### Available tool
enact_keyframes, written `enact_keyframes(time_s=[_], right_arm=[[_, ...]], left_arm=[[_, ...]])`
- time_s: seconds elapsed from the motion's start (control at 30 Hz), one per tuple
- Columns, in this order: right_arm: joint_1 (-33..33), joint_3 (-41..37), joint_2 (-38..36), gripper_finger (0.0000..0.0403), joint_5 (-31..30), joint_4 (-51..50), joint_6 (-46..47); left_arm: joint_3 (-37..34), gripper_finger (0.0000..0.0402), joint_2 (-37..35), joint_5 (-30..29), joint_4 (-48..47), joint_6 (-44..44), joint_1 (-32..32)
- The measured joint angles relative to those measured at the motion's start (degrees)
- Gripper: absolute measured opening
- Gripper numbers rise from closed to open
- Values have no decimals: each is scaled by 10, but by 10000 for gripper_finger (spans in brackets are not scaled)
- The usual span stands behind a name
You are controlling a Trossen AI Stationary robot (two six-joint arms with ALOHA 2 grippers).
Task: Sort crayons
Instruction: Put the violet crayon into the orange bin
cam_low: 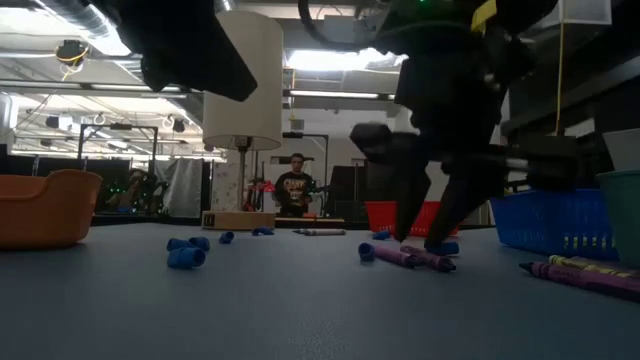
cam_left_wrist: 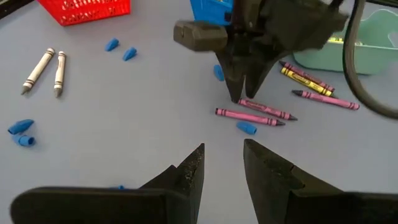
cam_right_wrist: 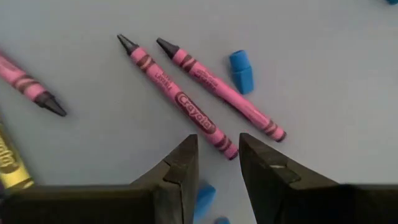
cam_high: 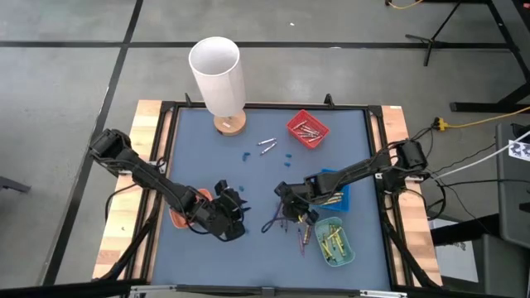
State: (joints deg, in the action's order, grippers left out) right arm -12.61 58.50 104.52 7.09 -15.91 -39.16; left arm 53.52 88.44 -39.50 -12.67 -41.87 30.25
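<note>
Seemingly light, stiff and roll-prone, the pink crayons [cam_right_wrist: 202, 102] at centre frame suit a mid-length pinch; right gripper [cam_right_wrist: 216, 163] fingers apart.

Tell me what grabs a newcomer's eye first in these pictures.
The right gripper hangs open just above two pink crayons lying side by side on the blue mat, near its front middle. Behind them, a tall white lamp stands at the mat's far edge beside a red tray. The left gripper, open, waits over the mat's front left.
</note>
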Motion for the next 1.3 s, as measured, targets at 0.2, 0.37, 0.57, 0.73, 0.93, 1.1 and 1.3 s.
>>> enact_keyframes(time_s=[0.2, 0.37, 0.57, 0.73, 0.93, 1.1, 1.3], right_arm=[[-1, 2, 22, 115, 4, 10, -5], [-1, 3, 27, 115, 4, 11, -3], [-1, 2, 28, 115, 3, 11, -2], [-1, 2, 29, 115, 2, 11, -2], [-1, 1, 30, 110, 1, 8, -1], [-1, 1, 30, 68, 1, 3, -1], [-1, 0, 30, 13, 0, 6, -1]], left_arm=[[0, 96, 0, -1, 5, 0, 0], [0, 96, 0, -1, 22, 0, 0], [0, 96, 0, -1, 31, 0, 0], [0, 96, 0, -1, 30, 0, 0], [0, 96, 0, -1, 30, 0, 0], [0, 96, 0, -1, 30, 0, 0], [0, 96, 0, -1, 31, 0, 0]])
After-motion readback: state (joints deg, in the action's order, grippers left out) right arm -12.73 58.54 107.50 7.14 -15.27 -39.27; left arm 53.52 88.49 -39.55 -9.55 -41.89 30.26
